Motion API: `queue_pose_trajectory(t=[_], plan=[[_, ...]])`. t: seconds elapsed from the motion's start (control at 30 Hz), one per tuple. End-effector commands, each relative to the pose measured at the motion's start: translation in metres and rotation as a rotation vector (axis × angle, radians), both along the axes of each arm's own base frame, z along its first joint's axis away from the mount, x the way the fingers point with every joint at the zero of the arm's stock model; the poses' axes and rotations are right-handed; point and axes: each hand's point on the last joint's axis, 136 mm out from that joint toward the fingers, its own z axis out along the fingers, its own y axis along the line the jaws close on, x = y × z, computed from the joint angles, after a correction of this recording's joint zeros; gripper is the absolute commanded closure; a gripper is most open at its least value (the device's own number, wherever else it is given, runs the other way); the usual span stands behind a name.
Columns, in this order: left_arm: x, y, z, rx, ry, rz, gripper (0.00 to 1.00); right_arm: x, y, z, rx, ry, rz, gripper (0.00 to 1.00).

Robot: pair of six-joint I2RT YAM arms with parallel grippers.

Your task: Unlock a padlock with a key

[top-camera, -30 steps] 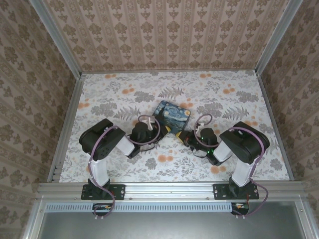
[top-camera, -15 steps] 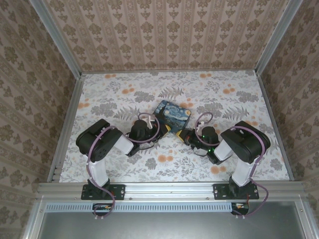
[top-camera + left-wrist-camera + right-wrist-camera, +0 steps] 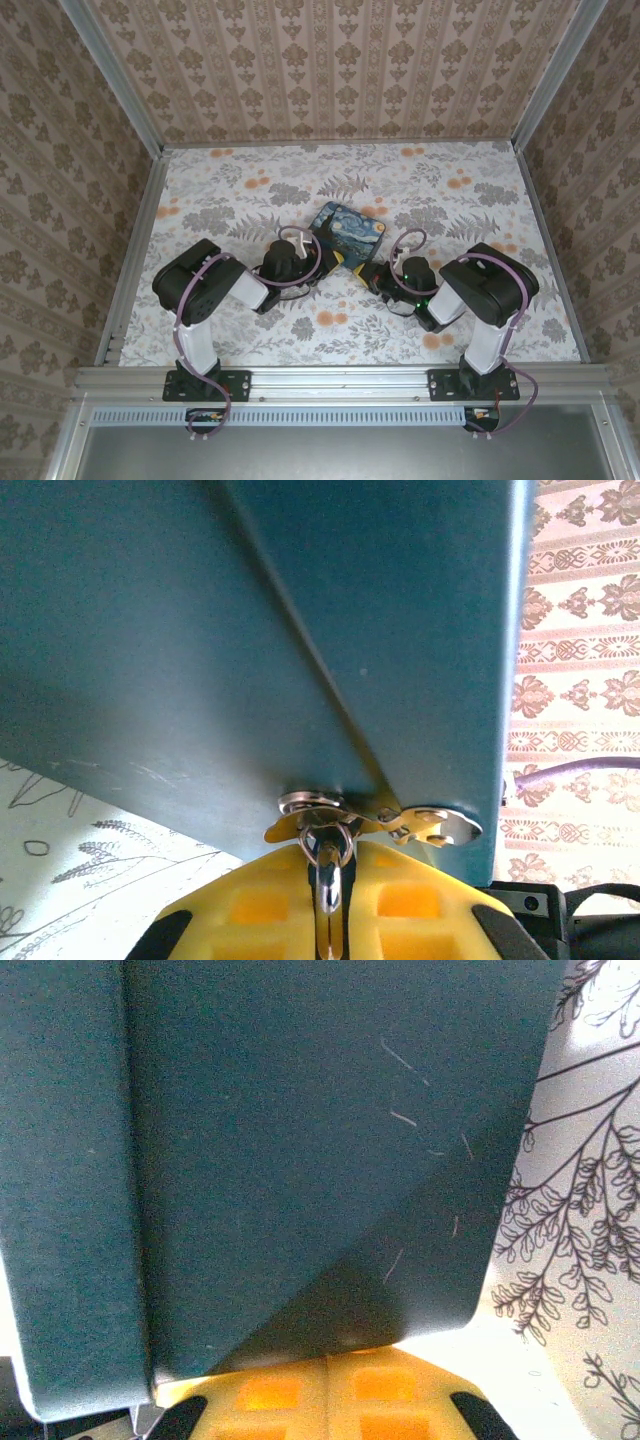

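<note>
The Starry Night box is a teal-blue body very close in the left wrist view, with metal rings and small brass-coloured pieces in front of its lower edge. My left gripper is shut on a key, which hangs on rings in front of the box. A second key hangs off the ring to the right. In the right wrist view the box lies right against the tips of my right gripper. Its yellow fingers are pressed together with nothing showing between them. From above, my left gripper and right gripper meet mid-table.
A Starry Night printed box lies just behind the two grippers. The floral tabletop stretches around them, bounded by patterned walls and a metal rail at the near edge.
The left arm's elbow has shifted slightly left and down. Both grippers stay at the same spot in front of the box, still shut.
</note>
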Motion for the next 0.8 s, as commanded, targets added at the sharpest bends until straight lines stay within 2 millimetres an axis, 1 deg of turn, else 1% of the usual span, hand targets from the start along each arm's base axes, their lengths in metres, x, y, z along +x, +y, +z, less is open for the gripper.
queue_pose_trajectory(t=[0.0,0.77], plan=[[0.003,-0.010,0.018,-0.058,-0.037,-0.026,1.00,0.011,0.003,0.007,0.020,-0.022,-0.034,1.00],[0.000,-0.007,0.004,-0.039,-0.025,-0.012,1.00,0.019,0.002,0.022,0.026,-0.053,-0.060,1.00]])
